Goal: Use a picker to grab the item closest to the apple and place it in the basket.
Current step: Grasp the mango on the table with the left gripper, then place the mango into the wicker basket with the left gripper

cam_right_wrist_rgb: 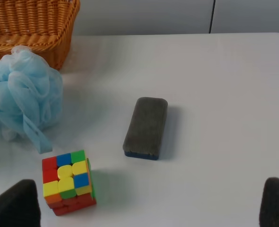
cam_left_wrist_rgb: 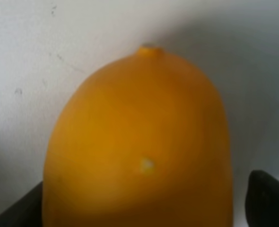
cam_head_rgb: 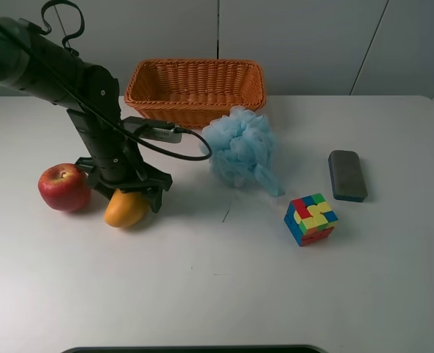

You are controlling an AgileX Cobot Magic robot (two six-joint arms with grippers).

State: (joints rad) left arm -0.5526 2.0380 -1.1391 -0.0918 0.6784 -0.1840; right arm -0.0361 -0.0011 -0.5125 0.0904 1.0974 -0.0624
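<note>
Fruit [cam_head_rgb: 125, 209], orange-yellow, lies on the counter [cam_head_rgb: 202, 294] just beside the apple [cam_head_rgb: 64, 187], well short of the basket [cam_head_rgb: 195, 110]. The left hand [cam_head_rgb: 125, 195] straddles it with jaws spread: in the wrist view one finger [cam_left_wrist_rgb: 269, 198] stands clear of the skin, while the other seems to touch, though blur makes that uncertain. The right hand [cam_right_wrist_rgb: 149, 203] is wide and holds nothing, above the counter near the cube [cam_right_wrist_rgb: 68, 182] and the grey eraser [cam_right_wrist_rgb: 146, 127].
</note>
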